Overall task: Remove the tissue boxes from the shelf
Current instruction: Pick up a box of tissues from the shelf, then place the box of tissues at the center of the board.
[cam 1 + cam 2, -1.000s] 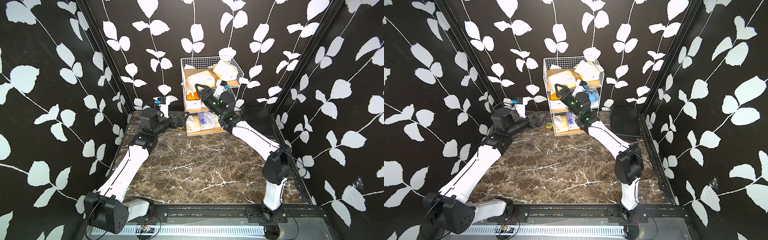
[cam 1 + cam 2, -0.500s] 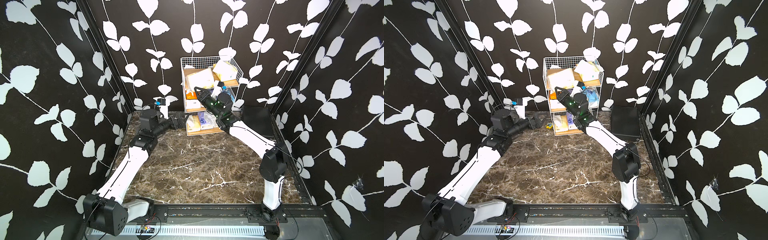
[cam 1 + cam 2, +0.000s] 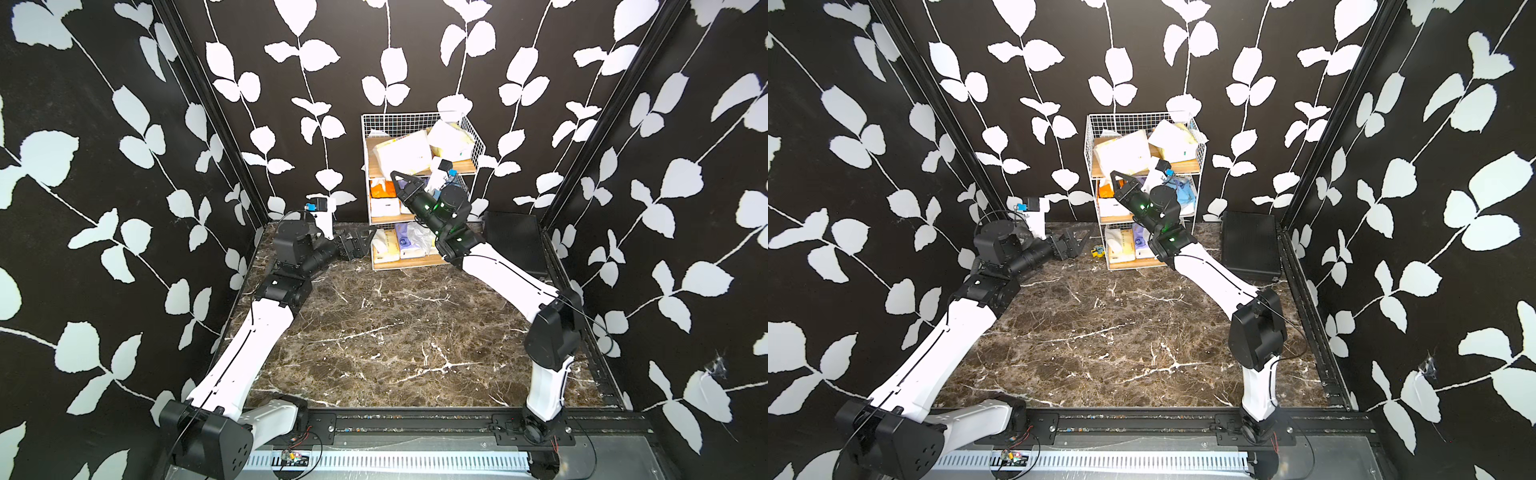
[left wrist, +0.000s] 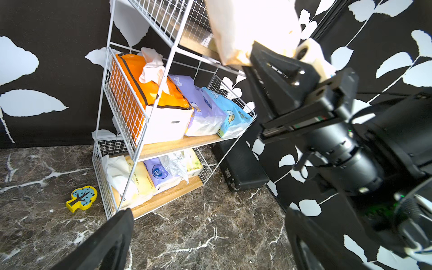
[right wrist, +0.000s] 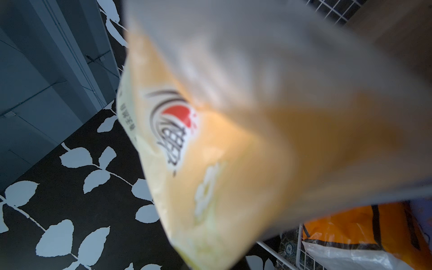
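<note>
My right end effector [image 3: 395,176] pinches the edge of a pale yellow tissue pack [image 3: 402,154] on the top level of the white wire shelf [image 3: 409,121] — my left end effector [image 3: 360,243] gapes wide beside the shelf's base.

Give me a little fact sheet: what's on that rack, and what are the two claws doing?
shelf: white wire rack, three wooden boards, packs on each
right gripper: shut on a pale yellow pack at the top front edge
left gripper: open, empty, low beside the shelf
middle board: orange-and-white box, lilac pack, light blue pack
flanking the shelf: tree-shaped toy one side, black case the other
</note>
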Action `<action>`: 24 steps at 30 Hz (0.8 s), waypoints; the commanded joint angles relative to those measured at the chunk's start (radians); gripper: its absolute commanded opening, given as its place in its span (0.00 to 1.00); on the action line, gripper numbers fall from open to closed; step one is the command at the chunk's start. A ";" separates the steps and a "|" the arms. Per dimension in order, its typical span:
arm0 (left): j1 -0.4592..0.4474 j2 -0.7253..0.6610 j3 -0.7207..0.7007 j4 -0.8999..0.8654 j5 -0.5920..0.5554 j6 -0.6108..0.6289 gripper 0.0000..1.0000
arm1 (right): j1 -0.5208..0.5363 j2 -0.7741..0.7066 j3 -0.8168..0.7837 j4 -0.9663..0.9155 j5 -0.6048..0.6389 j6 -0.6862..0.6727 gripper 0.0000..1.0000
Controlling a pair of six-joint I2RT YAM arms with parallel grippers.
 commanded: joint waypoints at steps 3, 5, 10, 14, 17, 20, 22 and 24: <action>-0.004 -0.056 -0.004 -0.034 -0.036 0.024 0.99 | 0.001 -0.119 -0.083 0.012 -0.027 -0.043 0.00; -0.003 -0.075 -0.008 -0.062 -0.057 0.046 0.99 | 0.002 -0.154 -0.123 -0.017 -0.057 -0.051 0.00; -0.002 -0.132 -0.051 -0.119 -0.141 0.080 0.99 | 0.023 -0.260 -0.276 -0.112 -0.098 -0.089 0.00; -0.002 -0.184 -0.117 -0.139 -0.192 0.065 0.99 | 0.069 -0.413 -0.473 -0.193 -0.049 -0.141 0.00; -0.002 -0.233 -0.187 -0.137 -0.230 0.036 0.99 | 0.102 -0.492 -0.626 -0.220 -0.026 -0.150 0.00; -0.002 -0.279 -0.255 -0.139 -0.242 0.021 0.99 | 0.137 -0.542 -0.754 -0.237 -0.013 -0.166 0.00; -0.002 -0.311 -0.296 -0.148 -0.252 0.012 0.99 | 0.152 -0.555 -0.814 -0.262 -0.026 -0.176 0.00; -0.002 -0.347 -0.342 -0.142 -0.266 0.004 0.99 | 0.172 -0.550 -0.891 -0.215 -0.028 -0.179 0.00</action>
